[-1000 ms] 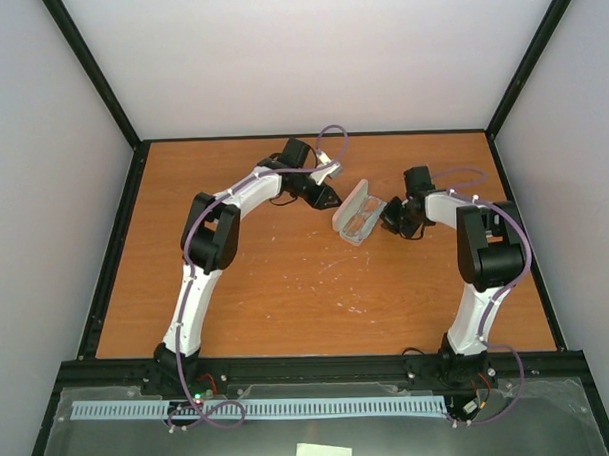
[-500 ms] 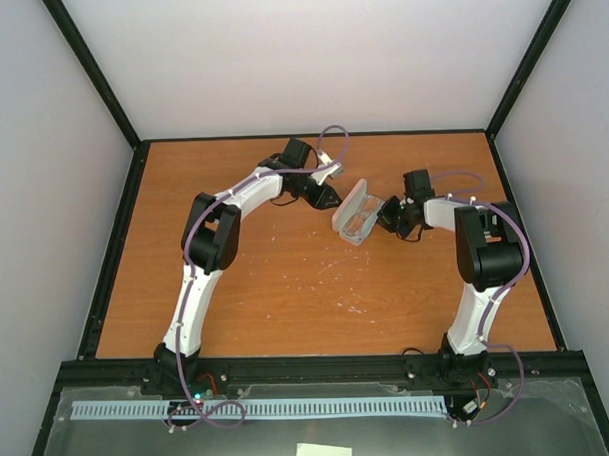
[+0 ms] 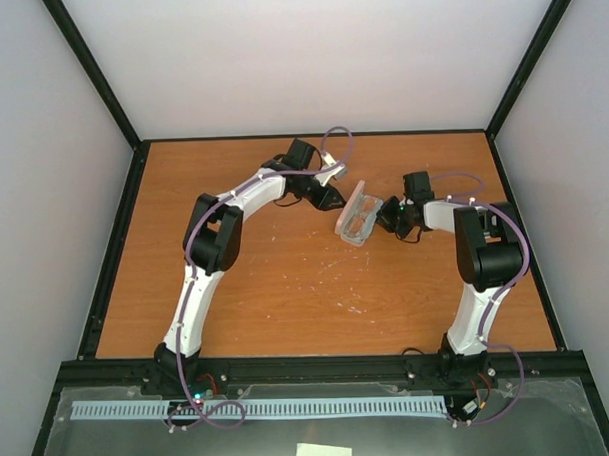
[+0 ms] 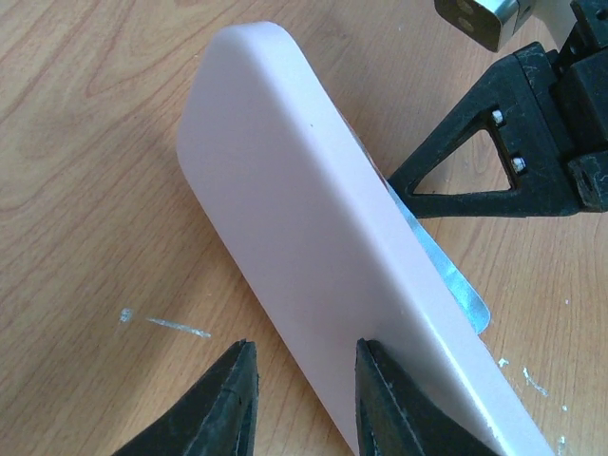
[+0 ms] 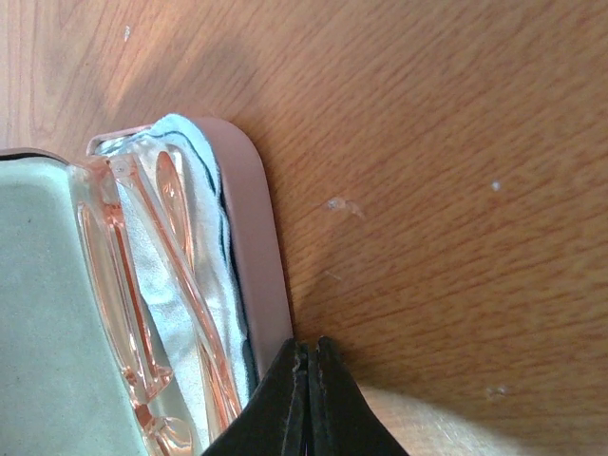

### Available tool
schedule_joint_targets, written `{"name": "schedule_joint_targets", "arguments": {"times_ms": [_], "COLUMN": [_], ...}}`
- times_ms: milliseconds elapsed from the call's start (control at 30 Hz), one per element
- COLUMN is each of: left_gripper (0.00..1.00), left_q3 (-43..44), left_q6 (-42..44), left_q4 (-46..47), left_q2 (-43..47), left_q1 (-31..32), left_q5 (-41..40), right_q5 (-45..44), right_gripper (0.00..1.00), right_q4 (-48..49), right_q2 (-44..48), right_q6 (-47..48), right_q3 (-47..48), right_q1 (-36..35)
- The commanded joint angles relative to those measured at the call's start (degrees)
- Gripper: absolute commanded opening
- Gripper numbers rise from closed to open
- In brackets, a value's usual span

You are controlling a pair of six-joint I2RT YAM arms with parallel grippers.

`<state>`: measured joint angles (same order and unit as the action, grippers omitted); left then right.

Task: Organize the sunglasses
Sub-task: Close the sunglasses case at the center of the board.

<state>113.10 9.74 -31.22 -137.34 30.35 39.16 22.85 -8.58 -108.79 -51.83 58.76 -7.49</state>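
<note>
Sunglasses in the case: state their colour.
The sunglasses are translucent orange-amber; the right wrist view shows them best.

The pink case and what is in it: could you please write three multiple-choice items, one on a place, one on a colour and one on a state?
1. Where do the sunglasses lie?
A. on the bare table
B. inside the pink case
C. beside the case

2. What colour are their lenses?
A. orange-amber
B. black
C. green

3. How is the case?
A. fully shut
B. partly open
C. lying in two parts

Key:
1 B, the right wrist view shows them in the case on the cloth.
2 A, they look translucent orange there.
3 B, the lid stands tilted over the base.
</note>
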Motion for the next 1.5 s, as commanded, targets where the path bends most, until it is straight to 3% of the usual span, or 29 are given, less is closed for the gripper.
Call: {"name": "schedule_joint_targets", "arguments": {"times_ms": [0, 867, 1067, 1200, 1233, 1300, 1467], "left_gripper": [0.31, 0.31, 0.32, 0.59, 0.69, 0.97, 0.99], "left_q3": [1.7, -2.8, -0.3, 0.1, -0.5, -1.7, -1.9], "left_q6": [-1.2, -1.5, 0.0, -0.6, -0.9, -0.8, -1.5], "left_q4": [1.8, 3.8, 1.0, 2.0, 3.1, 4.9, 6.3], "left_q2": [1.5, -1.5, -0.2, 4.4, 6.1, 9.7, 16.9], "left_q1": [1.4, 6.9, 6.5, 3.1, 1.8, -0.8, -6.6], "left_q5": [1.6, 1.8, -0.8, -0.8, -0.5, -0.2, -4.0], "right_q5": [-1.9, 4.1, 1.3, -4.3, -5.7, -8.9, -13.1], "right_gripper": [0.03, 0.03, 0.03, 0.06, 0.09, 0.17, 0.61], "right_q4": [-3.5, 0.7, -2.5, -8.8, -10.7, -14.7, -20.6], "right_q2": [-1.9, -1.5, 0.9, 6.1, 7.6, 10.2, 15.1], "right_q6": [-0.4, 3.4, 4.6, 7.9, 9.0, 11.3, 16.5], "right_q3": [-2.0, -5.1, -4.5, -2.4, -1.3, 1.5, 6.9], "right_q1": [-1.3, -1.7, -0.7, 2.1, 2.9, 4.2, 6.1]}}
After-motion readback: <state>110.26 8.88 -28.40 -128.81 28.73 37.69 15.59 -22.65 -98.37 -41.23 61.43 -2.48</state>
